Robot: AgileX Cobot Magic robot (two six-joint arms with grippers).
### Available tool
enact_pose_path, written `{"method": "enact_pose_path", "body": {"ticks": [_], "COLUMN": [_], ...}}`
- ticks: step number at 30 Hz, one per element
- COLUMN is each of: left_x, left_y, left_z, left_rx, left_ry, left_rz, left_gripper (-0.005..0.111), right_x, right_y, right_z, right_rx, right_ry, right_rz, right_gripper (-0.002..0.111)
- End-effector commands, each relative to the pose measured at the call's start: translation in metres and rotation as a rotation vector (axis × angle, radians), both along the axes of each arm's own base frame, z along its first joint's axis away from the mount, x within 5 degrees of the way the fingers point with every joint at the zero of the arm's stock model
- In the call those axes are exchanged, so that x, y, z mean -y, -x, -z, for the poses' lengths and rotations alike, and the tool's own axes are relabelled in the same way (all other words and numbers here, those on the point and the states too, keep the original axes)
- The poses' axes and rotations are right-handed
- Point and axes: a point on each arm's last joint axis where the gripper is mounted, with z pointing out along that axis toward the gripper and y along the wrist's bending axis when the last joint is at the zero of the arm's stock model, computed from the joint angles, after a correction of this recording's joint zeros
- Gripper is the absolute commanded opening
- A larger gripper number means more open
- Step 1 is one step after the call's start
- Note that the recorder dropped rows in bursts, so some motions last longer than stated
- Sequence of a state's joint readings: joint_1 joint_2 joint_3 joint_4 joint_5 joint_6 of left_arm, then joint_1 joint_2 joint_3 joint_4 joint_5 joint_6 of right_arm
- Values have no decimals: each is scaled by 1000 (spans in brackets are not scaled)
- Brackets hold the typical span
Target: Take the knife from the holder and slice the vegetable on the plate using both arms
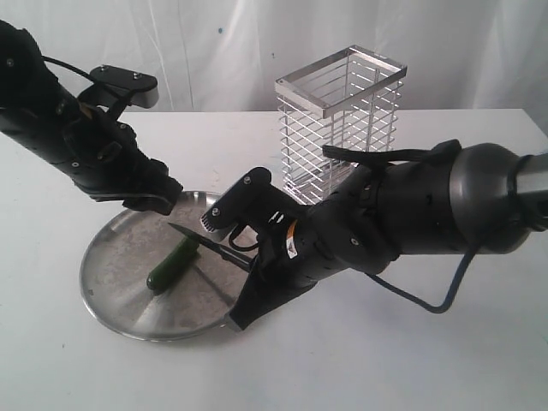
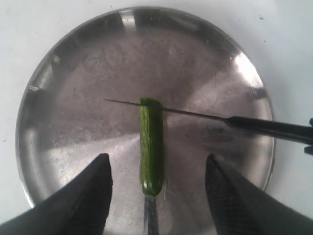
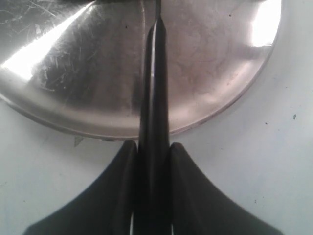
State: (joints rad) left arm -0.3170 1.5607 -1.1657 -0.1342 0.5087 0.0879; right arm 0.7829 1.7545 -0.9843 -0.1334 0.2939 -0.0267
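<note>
I am gripping the knife point(image 3: 154, 98) by its black handle in my right claw point(image 3: 152, 161), fingers clamped on both sides, and I am laying the blade crosswise over the far end of the vegetable point(image 2: 150, 147). The vegetable is lying on the plate point(image 2: 58, 98), which is sitting toward the table's point(image 1: 411, 360) front left corner, its long axis square to the blade. My left claw point(image 2: 156, 181) is hovering spread apart, straddling the vegetable's near end without touching, the nearer one to pin it.
</note>
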Motion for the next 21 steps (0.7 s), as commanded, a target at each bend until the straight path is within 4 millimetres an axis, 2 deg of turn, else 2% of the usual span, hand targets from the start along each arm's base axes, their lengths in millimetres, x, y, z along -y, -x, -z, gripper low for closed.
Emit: {"method": "enact_pose_path", "body": {"ticks": [1,14,17,21], "left_x": [3,0,2,3], "left_y": [1,2,-1,-5], "left_z": [1,28,37,46], "left_rx": [41,109,82,58], "left_ry": [59,122,133,131], "left_rz": [-33,-122,-138,-147], "left_gripper": [60,58,45,17], "right_x": [-3,-2,-2,-2], "right_y": [0,0,0,0], "right_z": [-1,0,0,0], "right_rx": [6,2,1,1], "right_ry": [-19,-15,-13,-13], "right_rz": [4,5,5,5], "right_gripper": [0,0,0,0]}}
